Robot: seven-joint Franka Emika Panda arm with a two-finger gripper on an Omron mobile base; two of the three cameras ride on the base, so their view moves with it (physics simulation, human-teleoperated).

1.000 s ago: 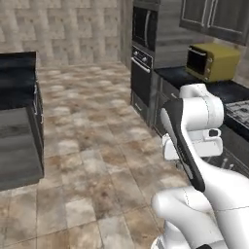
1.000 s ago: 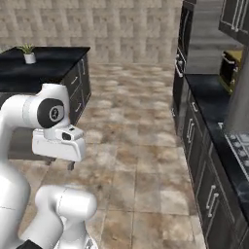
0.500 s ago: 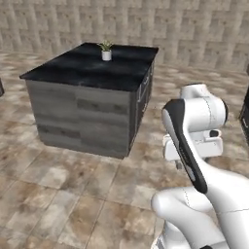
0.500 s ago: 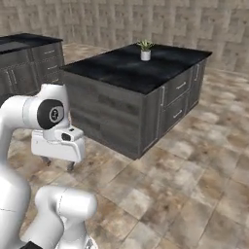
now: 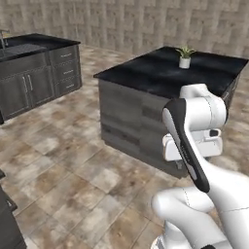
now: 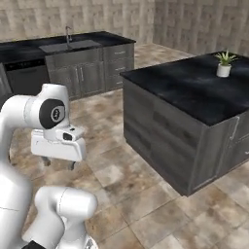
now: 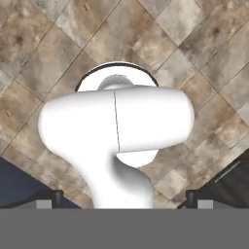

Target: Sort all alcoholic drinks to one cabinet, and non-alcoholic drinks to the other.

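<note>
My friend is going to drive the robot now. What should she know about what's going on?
Gripper: the hand is tucked close above the base, pointing down at the tiled floor. It carries nothing that I can see, but whether the fingers are open or shut cannot be told.
Around the robot: a kitchen island with a small potted plant on top, and a counter with a sink along the wall.
Job's things: no drinks or wall cabinets can be seen from here.
Done: nothing to report.
Left: find the drinks and cabinets, then all the sorting.
</note>
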